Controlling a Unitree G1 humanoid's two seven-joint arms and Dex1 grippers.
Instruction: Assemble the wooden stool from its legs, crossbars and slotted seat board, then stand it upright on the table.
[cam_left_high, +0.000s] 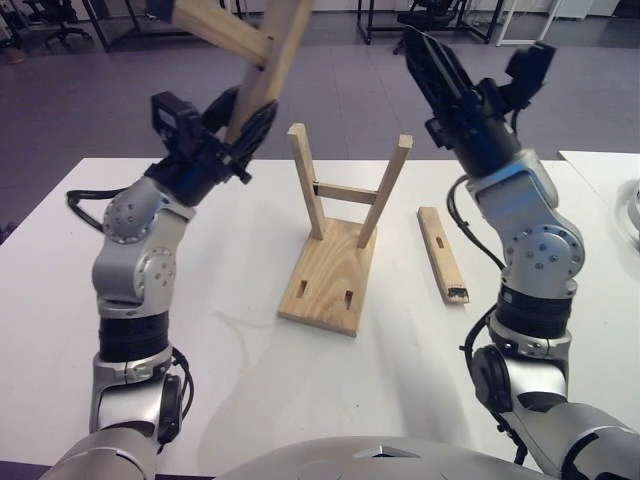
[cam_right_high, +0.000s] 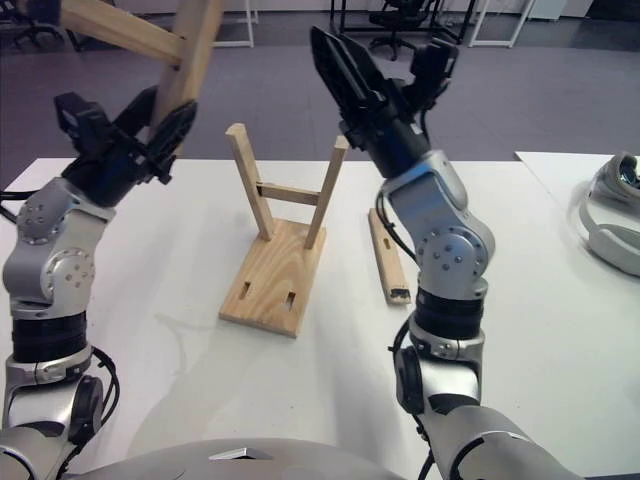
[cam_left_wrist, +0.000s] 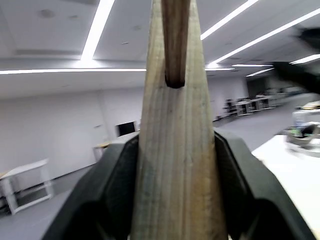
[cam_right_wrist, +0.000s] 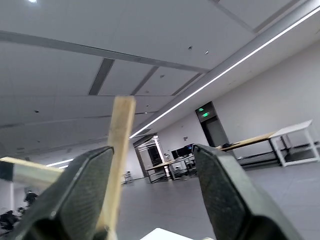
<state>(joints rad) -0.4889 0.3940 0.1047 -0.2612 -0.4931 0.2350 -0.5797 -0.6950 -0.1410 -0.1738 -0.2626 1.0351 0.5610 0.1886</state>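
We judge the stool about half built. The slotted seat board (cam_left_high: 325, 285) lies flat on the worktop (cam_left_high: 230, 340) with two legs (cam_left_high: 306, 180) plugged into its far end, joined by a crossbar (cam_left_high: 345, 192); its two near slots are bare. Our left pincer (cam_left_high: 250, 118) is clenched on a second leg (cam_left_high: 272, 60) with its own crossbar, held high. Our right pincer (cam_right_high: 345, 70) hangs raised, released and grasping nothing. A loose slotted bar (cam_left_high: 442, 254) lies near the board's right side. Seating these parts and righting the stool remain.
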